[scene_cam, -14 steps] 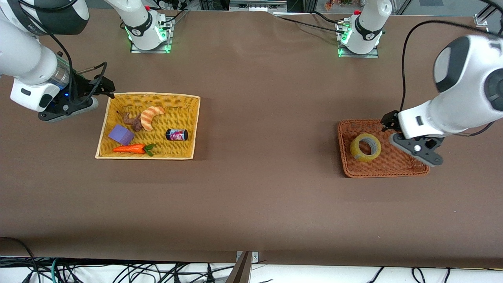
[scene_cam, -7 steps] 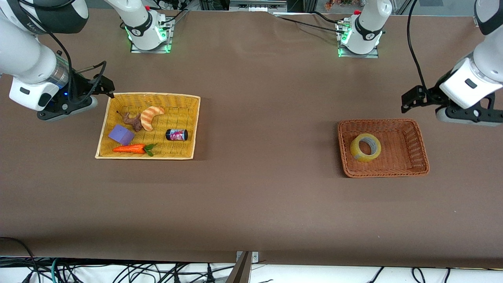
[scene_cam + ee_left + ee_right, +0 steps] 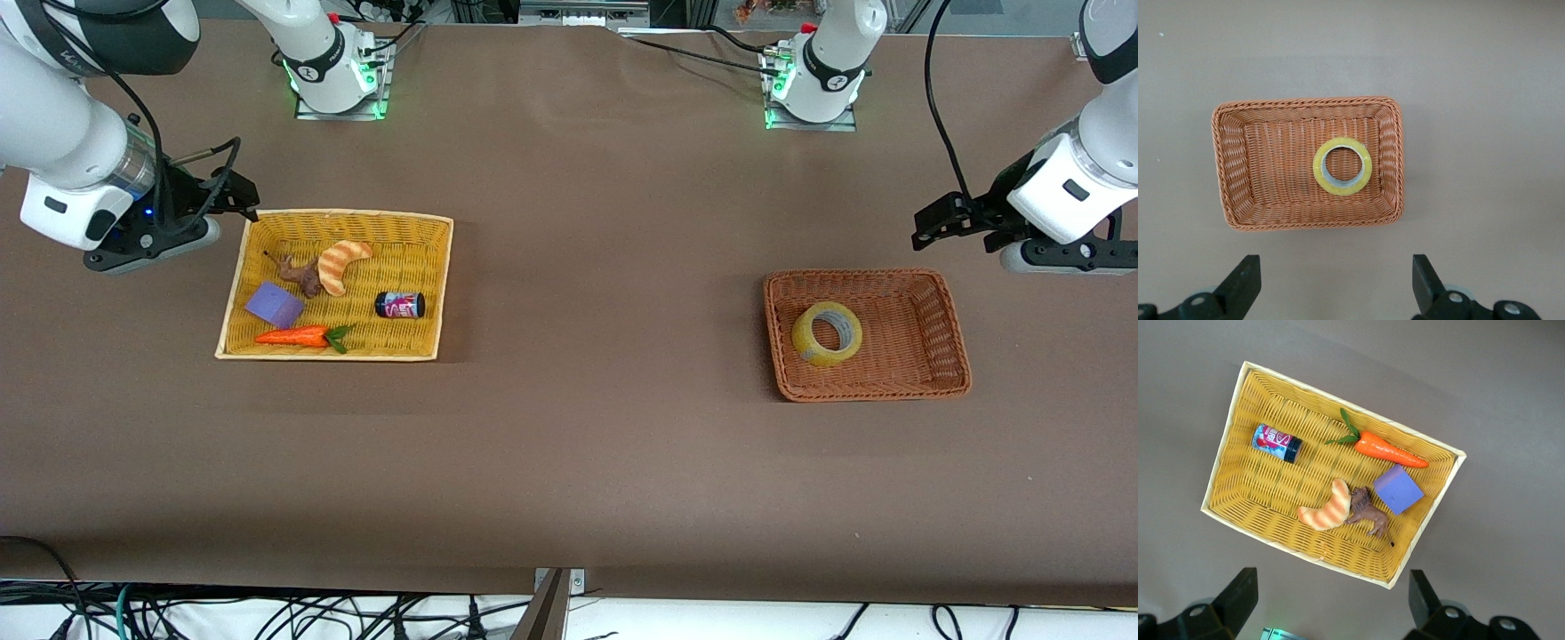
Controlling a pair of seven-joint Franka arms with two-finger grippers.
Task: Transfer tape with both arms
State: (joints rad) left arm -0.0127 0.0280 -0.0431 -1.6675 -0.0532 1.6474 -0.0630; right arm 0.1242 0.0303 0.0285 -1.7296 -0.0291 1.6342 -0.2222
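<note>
The ring-shaped roll of translucent yellowish packing tape with a grey-white core lies flat in the shallow orange-brown wicker basket toward the left arm's end of the brown table. The left gripper hangs over bare table just beside that basket, fingers spread wide, holding nothing. The right gripper hangs over the table beside the yellow woven basket, fingers likewise apart and empty. That basket contains a striped orange croissant toy, small dark can, orange carrot toy, purple block and brown animal figure.
</note>
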